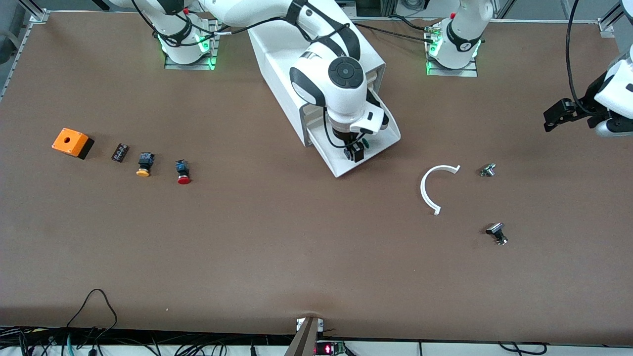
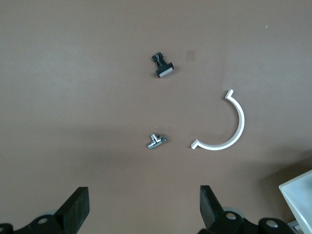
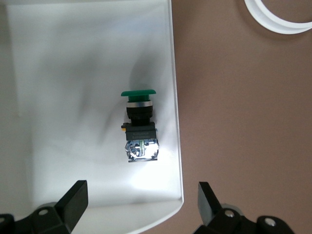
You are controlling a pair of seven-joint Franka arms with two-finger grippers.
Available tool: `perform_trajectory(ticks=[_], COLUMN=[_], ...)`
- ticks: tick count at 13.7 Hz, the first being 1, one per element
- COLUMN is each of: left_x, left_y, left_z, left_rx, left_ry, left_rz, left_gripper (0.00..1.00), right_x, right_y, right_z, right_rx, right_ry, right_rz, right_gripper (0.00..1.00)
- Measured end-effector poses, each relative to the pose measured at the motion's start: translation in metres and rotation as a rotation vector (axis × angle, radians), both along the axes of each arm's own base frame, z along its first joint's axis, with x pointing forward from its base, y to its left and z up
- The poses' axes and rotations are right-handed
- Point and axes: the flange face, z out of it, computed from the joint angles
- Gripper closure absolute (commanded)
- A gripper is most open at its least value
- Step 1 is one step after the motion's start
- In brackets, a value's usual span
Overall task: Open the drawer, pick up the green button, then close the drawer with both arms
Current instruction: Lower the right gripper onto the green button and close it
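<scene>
1. Drawer (image 1: 390, 136): bottommost tray of the white cabinet (image 1: 277, 64), pulled out onto the brown counter (image 1: 277, 247), flared lip toward the front camera.
2. Button (image 3: 139, 124): green cap, dark body, lying on its side on the drawer floor, close to the front lip. Nothing touches it. In the front view only a sliver of green shows beside the right arm's wrist.
3. Right gripper (image 3: 141, 207): hangs over the open drawer, straight above the button. Jaws spread wide, one on each side of the button and above it; nothing held.
4. Left gripper (image 2: 145, 212): waits in the air at the left arm's end of the counter, over bare brown surface. Jaws wide apart, nothing between them.
5. White half-ring (image 1: 429, 185): flat on the counter, nearer the front camera than the drawer, toward the left arm's end.
6. Small metal fitting (image 1: 487, 170): just beside the half-ring's open end, apart from it.
7. Black clip-like part (image 1: 496, 232): nearer the front camera than the fitting, well apart from it.
8. Right arm's end, in a loose row: orange box (image 1: 71, 142), small dark plate (image 1: 119, 152), yellow-capped pushbutton (image 1: 144, 164), red-capped pushbutton (image 1: 183, 172). None touching.
</scene>
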Motion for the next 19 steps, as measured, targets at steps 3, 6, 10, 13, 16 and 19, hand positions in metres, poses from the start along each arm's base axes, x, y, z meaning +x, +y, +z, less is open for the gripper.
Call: perform_trajectory(ticks=[3, 6, 10, 13, 16, 19], left_x=[0.003, 0.003, 0.003, 0.004, 0.004, 0.005], left_y=[0.017, 0.010, 0.002, 0.000, -0.001, -0.001], left_z=[0.015, 0.016, 0.016, 0.016, 0.016, 0.016], left_rx=[0.000, 0.000, 0.001, 0.001, 0.001, 0.000], left_ry=[-0.021, -0.012, -0.009, -0.009, -0.009, -0.009], left_rz=[0.029, 0.017, 0.004, 0.001, -0.001, -0.002], left_gripper=[0.00, 0.00, 0.00, 0.00, 0.00, 0.00], right_x=[-0.007, -0.012, -0.011, -0.011, -0.014, -0.015], right_y=[0.005, 0.009, 0.010, 0.012, 0.017, 0.020], right_z=[-0.014, -0.022, -0.035, -0.036, -0.044, -0.061], right_rx=[-0.014, -0.022, -0.018, -0.005, 0.004, 0.008], right_ry=[0.011, 0.018, 0.016, 0.006, 0.000, -0.002], right_rz=[0.012, 0.019, 0.019, 0.024, 0.032, 0.035], right_gripper=[0.00, 0.00, 0.00, 0.00, 0.00, 0.10])
